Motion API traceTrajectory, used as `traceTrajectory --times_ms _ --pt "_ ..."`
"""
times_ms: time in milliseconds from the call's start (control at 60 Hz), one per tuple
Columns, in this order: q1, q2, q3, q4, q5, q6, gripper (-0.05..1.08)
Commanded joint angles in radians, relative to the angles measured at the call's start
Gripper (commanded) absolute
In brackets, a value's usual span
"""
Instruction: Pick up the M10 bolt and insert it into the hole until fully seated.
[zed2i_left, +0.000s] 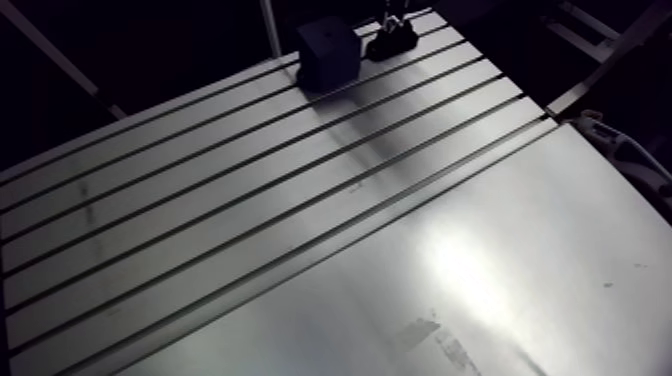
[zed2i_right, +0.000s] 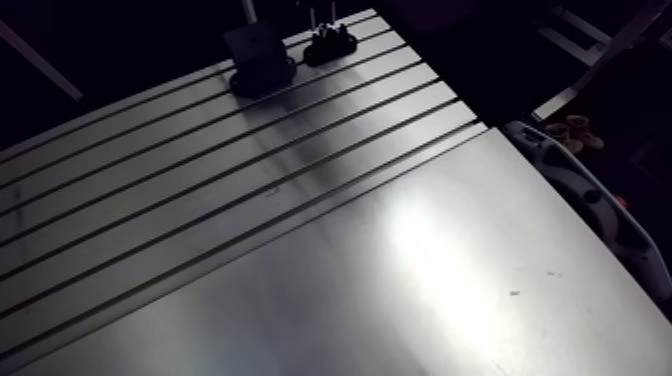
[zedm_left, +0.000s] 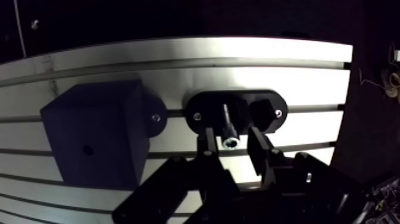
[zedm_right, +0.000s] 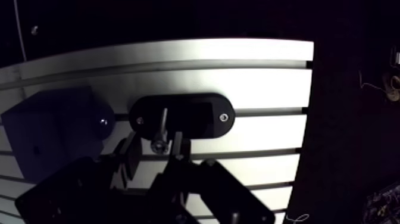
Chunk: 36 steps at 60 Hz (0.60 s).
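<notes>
Gripper (zedm_left: 232, 134) is over the black oval holder (zedm_left: 201, 108) on the tabletop (zedm_left: 297, 86). Jaws part-open, straddling the head of the M10 bolt (zedm_left: 227, 118), small gap each side, nothing gripped. Bolt stands in the holder, head up. Dark block (zedm_left: 95, 140) with hole (zedm_left: 87, 150) sits just beside the holder.

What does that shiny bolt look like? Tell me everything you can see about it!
The bolt looks like silvery metal and shines against the dark parts around it. It has a round head with a hollow in the top and a thin straight stem below. It stands upright, head up, with its lower end stuck in a black oval holder that is fixed to the slotted table. The hand sits open around the head, with a small gap on each side, so only the holder seems to touch the bolt.
</notes>
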<state>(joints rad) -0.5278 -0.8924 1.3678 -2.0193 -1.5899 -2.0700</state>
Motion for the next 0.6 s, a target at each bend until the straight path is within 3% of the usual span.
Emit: traceTrajectory --times_ms 17,600 --pt "0.0 0.001 0.001 -0.002 0.0 0.0 0.59" --pt "0.0 0.005 0.006 -0.003 -0.003 0.001 0.61"
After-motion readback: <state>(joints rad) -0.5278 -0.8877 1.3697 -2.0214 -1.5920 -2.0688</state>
